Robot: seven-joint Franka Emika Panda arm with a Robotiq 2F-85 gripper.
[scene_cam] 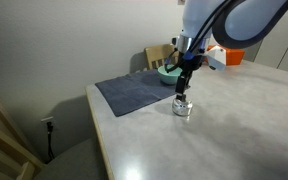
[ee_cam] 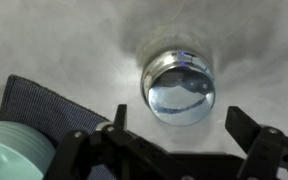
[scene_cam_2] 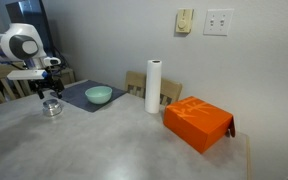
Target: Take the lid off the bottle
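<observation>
A pale grey counter (scene_cam: 234, 125) meets a plain white wall (scene_cam_2: 104, 30). The bottle (scene_cam: 182, 108) stands upright on bare counter just beside a dark mat (scene_cam: 134, 92), its lid (ee_cam: 180, 98) on top. The fingers (ee_cam: 117, 118) hang over it, spread wide and gripping nothing. A teal bowl (scene_cam_2: 98, 95) sits on the mat. A white roll (scene_cam_2: 154, 85) and an orange box (scene_cam_2: 197, 122) stand close together.

Soft, dim, even indoor light. Glare glints on the bottle (ee_cam: 179, 85) just beyond the claw (ee_cam: 176, 118). The claw's near parts look blurred.
</observation>
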